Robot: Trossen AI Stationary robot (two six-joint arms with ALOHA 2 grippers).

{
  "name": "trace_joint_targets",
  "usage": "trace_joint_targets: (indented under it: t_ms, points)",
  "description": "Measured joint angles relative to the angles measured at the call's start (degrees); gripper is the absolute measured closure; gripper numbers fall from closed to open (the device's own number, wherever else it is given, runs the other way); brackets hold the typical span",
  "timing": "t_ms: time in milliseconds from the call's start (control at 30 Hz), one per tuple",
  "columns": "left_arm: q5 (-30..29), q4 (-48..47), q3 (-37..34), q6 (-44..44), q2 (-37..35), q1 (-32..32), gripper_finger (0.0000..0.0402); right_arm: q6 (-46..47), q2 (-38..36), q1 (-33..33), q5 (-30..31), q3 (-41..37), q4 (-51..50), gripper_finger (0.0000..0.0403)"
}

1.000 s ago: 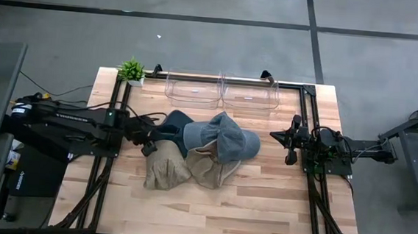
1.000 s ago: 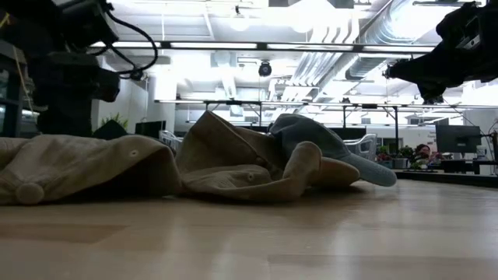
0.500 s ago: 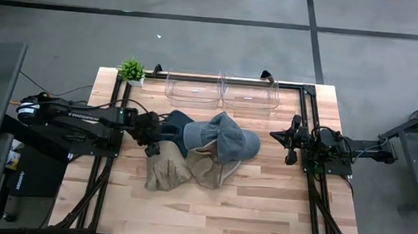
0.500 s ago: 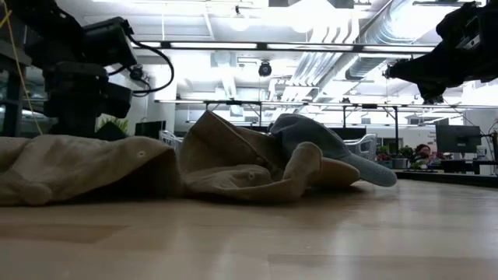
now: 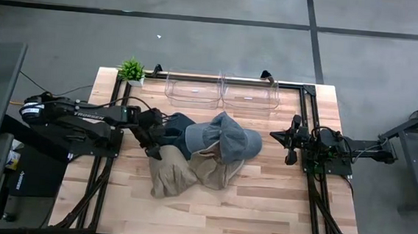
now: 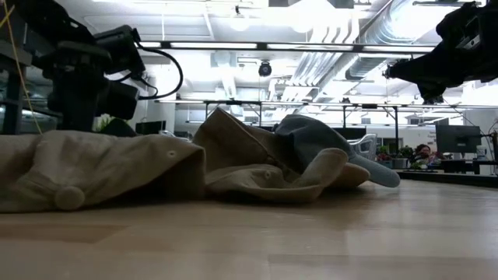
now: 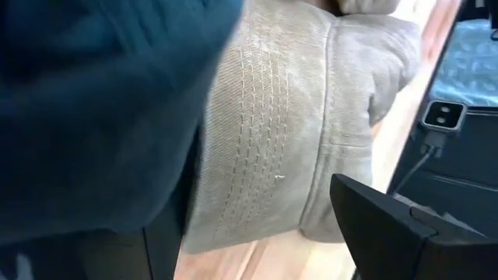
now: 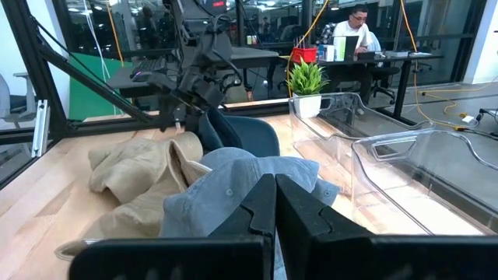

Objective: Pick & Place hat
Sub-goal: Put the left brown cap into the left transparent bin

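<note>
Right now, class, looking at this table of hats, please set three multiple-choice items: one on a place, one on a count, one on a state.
1. Where does the small green potted plant stand?
A. At the table's far left corner
B. Among the hats
C. Inside a bin

2. How many clear plastic bins stand along the table's far edge?
A. One
B. Two
C. Four

3. How are the right pincer fingers set?
A. Spread wide
C. Shut together, holding nothing
B. Clamped on the blue-grey denim cap

Answers:
1 A, since the high view shows the plant at the far left corner, beside the bins.
2 B, since two bins stand side by side there.
3 C, since the right wrist view shows the fingers pressed together with nothing between them, short of the cap.
</note>
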Motion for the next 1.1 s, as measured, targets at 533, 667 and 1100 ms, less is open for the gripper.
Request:
trace_joint_targets:
  t_ms: [533, 667, 1100]
  points:
    - [5.3, -1.1, 0.0, 2.8, 0.0, 0.1, 0.0360, 0.0, 0.0, 0.0, 0.0, 0.0, 0.0, 0.0402]
    - [7.5, -0.4, 0.1, 3.8, -0.1, 0.1, 0.0392, 0.0, 0.0, 0.0, 0.0, 0.0, 0.0, 0.0402]
    - [11.9, -0.2, 0.0, -2.6, -9.9, 0.0, 0.0401, 0.0, 0.0, 0.0, 0.0, 0.0, 0.0, 0.0402]
